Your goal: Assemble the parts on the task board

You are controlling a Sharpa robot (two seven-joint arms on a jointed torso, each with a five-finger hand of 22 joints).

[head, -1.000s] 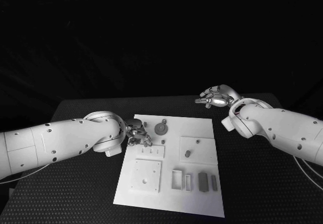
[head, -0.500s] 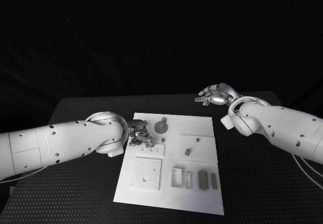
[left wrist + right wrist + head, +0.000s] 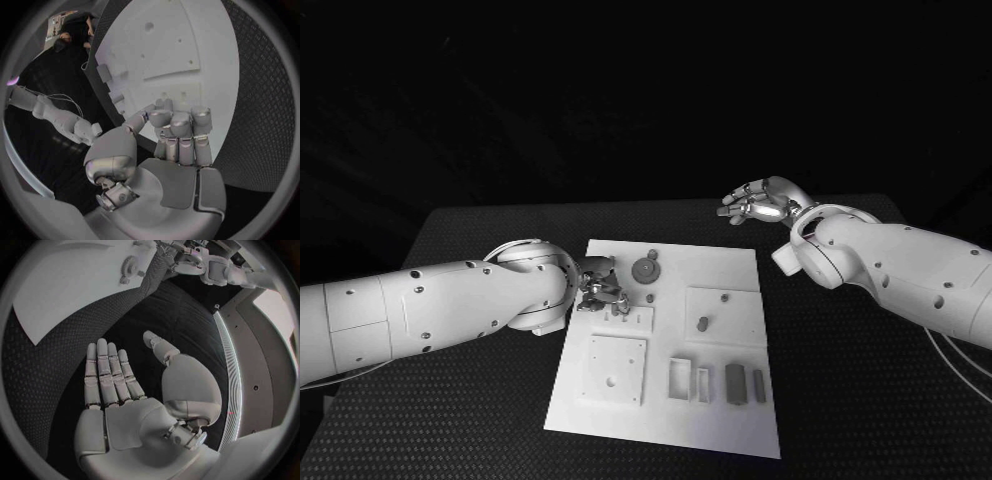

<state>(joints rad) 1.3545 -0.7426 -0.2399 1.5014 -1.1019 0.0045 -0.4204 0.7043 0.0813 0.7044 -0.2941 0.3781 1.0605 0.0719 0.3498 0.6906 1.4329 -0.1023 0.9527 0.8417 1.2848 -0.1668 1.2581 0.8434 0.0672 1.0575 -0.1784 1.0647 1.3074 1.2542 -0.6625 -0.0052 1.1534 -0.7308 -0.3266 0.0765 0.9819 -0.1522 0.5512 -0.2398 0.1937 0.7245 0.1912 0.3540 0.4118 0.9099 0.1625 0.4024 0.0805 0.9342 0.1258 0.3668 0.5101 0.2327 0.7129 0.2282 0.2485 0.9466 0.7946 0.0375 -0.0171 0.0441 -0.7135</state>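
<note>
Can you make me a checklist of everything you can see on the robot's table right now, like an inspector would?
Surface: black table with a bumpy dotted top.
Job's things: white task board lies flat in the middle; a round toothed part sits near its far end, a small part on a raised square plate, and dark narrow parts near its near edge.
Clutter: nothing seen.
Hands: left hand is over the board's left edge with fingers curled in; I cannot tell if it holds a part. Right hand is raised beyond the board's far right corner, fingers apart, holding nothing.
Cables: thin cable by the right arm.
Surroundings: dark all round.
</note>
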